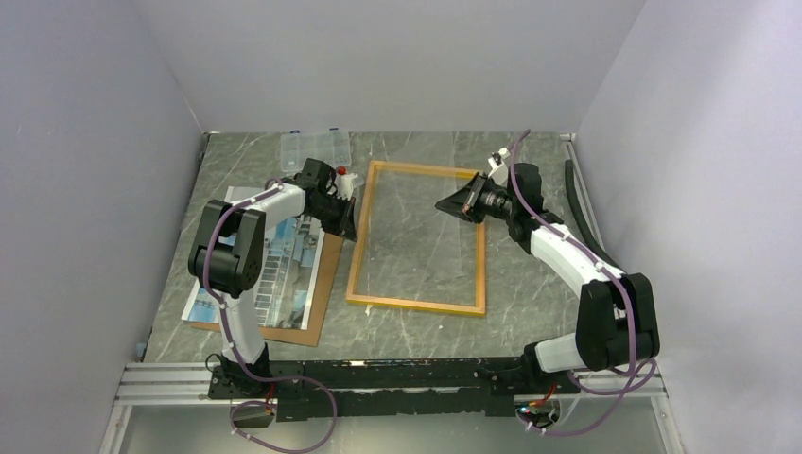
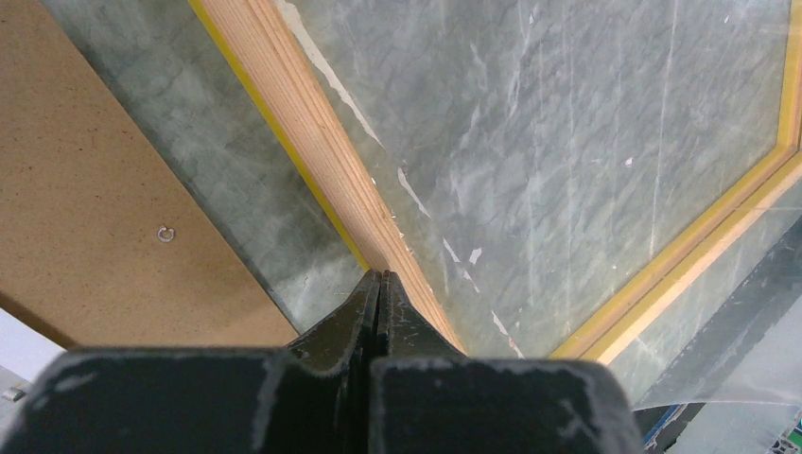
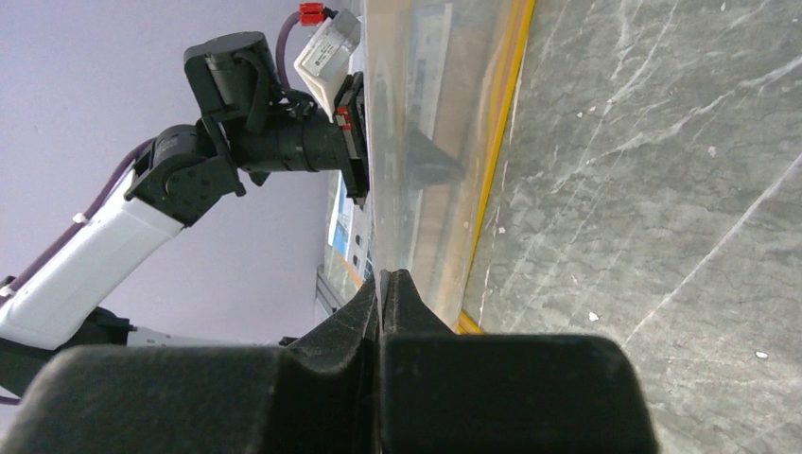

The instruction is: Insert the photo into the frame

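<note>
The frame (image 1: 416, 305), with its yellow-orange border, lies flat mid-table. A clear thin sheet (image 1: 416, 236) is held tilted over it between both grippers. My left gripper (image 1: 347, 219) is shut at the sheet's left edge, over the frame's left rail (image 2: 312, 123). My right gripper (image 1: 444, 203) is shut on the sheet's right edge; in its wrist view the sheet (image 3: 407, 113) runs edge-on from my fingertips (image 3: 386, 274) to the left gripper. The photo (image 1: 284, 270) of a building lies on the brown backing board (image 1: 322, 284) left of the frame, partly under the left arm.
A small clear compartment box (image 1: 315, 147) stands at the back left. A black cable (image 1: 570, 180) runs along the right wall. Walls close in on three sides. The backing board (image 2: 85, 189) lies close beside the frame's left rail.
</note>
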